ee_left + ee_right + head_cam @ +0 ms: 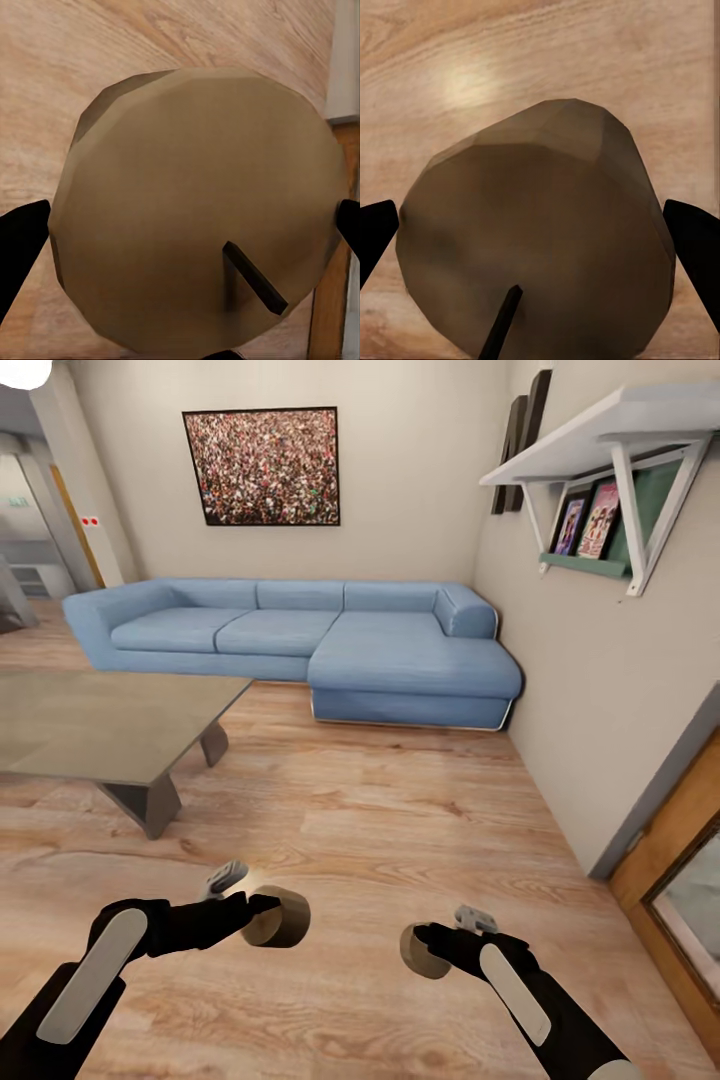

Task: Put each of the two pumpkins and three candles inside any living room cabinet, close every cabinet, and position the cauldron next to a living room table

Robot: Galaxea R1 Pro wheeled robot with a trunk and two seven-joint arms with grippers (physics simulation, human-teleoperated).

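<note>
I stand on a pale wood-plank floor (pixel 400 790) that runs the whole room. Against the far wall sits a long light-blue fabric sectional sofa (pixel 300 640), its chaise end reaching toward me on the right side. Nearer, on my left, is the low rectangular grey coffee table (pixel 90 725) with a glossy top and angled slab legs; its top is bare where I can see it. Above the sofa hangs a dark-framed picture of a speckled crowd (pixel 262 466). High on the right wall is a white bracketed shelf (pixel 610 435) with colourful books (pixel 585 520) standing under it, and a brown wooden door frame (pixel 675 880) edges the lower right.

My left hand (pixel 262 915) is pinching a short squat tan-beige cylinder candle (pixel 280 917), held above the floor in front of me; the left wrist view shows its round flat face (pixel 195 202) with a dark wick, a black finger (pixel 19 244) at either side. My right hand (pixel 425 945) is pinching a second tan candle (pixel 418 952), also above the floor, well apart from the first; the right wrist view shows it (pixel 540 240) between my black fingers (pixel 697 247).
</note>
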